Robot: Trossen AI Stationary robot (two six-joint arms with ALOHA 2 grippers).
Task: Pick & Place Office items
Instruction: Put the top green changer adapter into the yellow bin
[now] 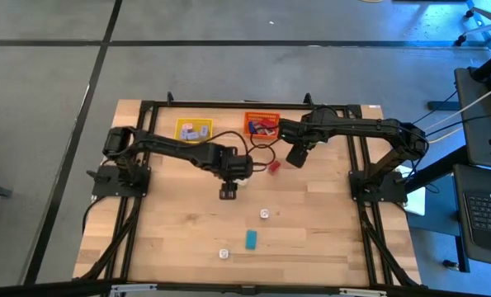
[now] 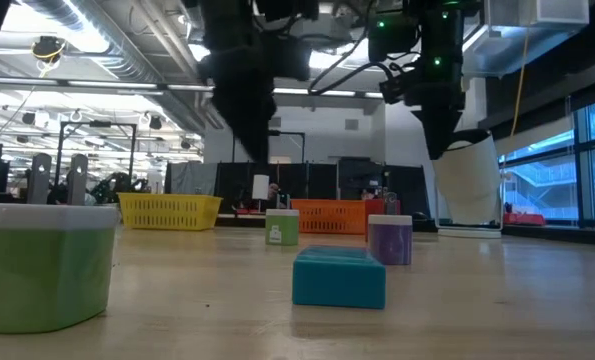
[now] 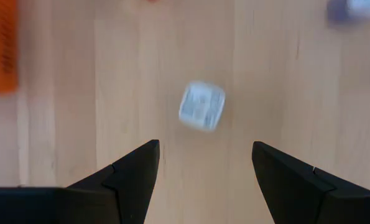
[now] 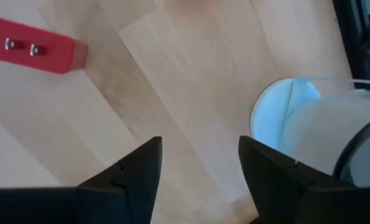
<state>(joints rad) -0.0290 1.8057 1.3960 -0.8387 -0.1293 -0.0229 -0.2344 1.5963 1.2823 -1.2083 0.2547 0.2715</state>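
Note:
My left gripper (image 1: 228, 195) hovers open over the table's middle. Its wrist view shows a small white cube (image 3: 201, 106) lying on the wood ahead of the open fingers (image 3: 203, 168). My right gripper (image 1: 295, 158) is open too, in the air near the orange tray, and a red block (image 4: 37, 46) with two metal studs lies flat beside it (image 1: 272, 167). Nearer the front edge lie a white cube (image 1: 265, 214), a teal block (image 1: 251, 239) and another white cube (image 1: 224, 254). A lilac cube (image 2: 389, 240) appears in the low view.
A yellow tray (image 1: 194, 129) and an orange tray (image 1: 261, 125) sit at the far edge, each with small pieces inside. A white round container (image 4: 321, 124) stands on the table's right side, close to my right gripper. Bare wood lies between the scattered pieces.

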